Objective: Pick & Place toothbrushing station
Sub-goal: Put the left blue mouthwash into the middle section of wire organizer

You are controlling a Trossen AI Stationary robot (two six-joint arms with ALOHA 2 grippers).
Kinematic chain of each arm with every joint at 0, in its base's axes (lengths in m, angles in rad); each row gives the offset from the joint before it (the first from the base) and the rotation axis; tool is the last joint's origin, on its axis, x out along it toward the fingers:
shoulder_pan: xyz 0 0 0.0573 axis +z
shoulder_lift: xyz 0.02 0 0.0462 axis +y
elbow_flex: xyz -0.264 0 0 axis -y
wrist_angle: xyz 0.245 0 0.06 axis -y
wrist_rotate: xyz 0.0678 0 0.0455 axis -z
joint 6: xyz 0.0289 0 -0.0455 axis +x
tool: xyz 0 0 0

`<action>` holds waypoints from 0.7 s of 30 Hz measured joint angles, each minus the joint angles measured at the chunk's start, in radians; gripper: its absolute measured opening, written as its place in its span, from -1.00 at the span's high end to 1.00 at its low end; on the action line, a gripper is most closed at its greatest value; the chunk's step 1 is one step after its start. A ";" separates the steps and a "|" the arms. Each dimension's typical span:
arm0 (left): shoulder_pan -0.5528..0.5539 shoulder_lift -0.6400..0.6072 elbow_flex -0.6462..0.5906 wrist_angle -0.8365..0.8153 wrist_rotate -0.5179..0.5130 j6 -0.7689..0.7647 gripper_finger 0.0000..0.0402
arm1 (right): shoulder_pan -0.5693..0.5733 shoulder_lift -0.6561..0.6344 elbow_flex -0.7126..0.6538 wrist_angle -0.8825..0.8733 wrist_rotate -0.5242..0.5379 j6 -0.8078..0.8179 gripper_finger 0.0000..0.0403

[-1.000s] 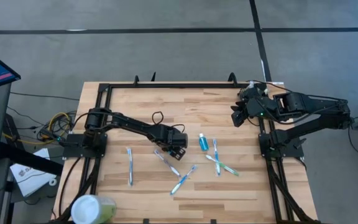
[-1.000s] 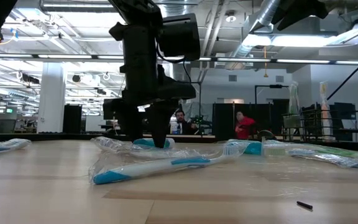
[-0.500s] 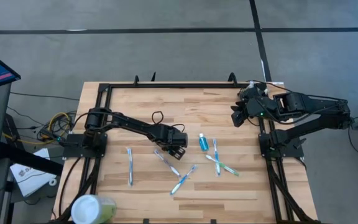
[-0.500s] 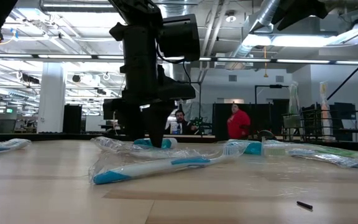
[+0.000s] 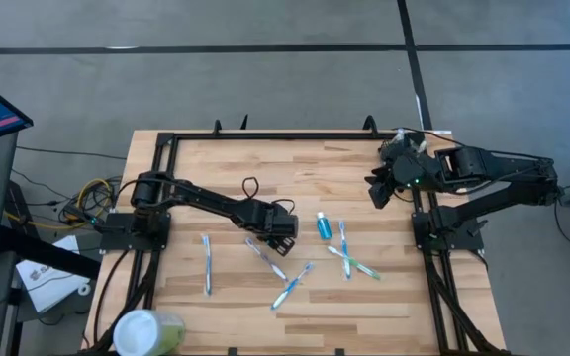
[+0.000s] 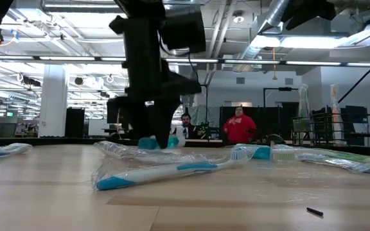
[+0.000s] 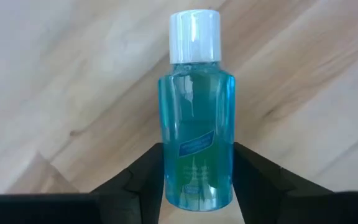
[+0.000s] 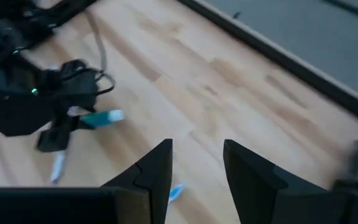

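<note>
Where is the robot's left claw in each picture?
High view: left gripper at mid-table, at the end of the arm on the picture's left.
Low view: gripper is the big dark shape left of centre, tips near the table.
Left wrist view: gripper at the bottom edge, its fingers on either side of a blue bottle.
Right wrist view: gripper far off, at the left.
Shared landmark: the wooden table.
</note>
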 joint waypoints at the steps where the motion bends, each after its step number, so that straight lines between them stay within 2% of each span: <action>1: -0.005 -0.007 0.003 0.010 -0.012 0.003 0.24 | 0.000 0.000 0.000 0.011 -0.019 -0.002 0.32; 6: -0.029 -0.050 0.002 0.022 -0.071 0.027 0.23 | -0.008 0.000 0.000 0.081 -0.138 -0.004 0.26; 11: -0.047 -0.107 0.002 0.026 -0.139 0.042 0.24 | -0.073 0.000 0.000 0.129 -0.291 -0.004 0.18; 21: -0.047 -0.196 0.002 0.039 -0.204 0.092 0.23 | -0.191 0.009 0.000 0.165 -0.475 0.005 0.14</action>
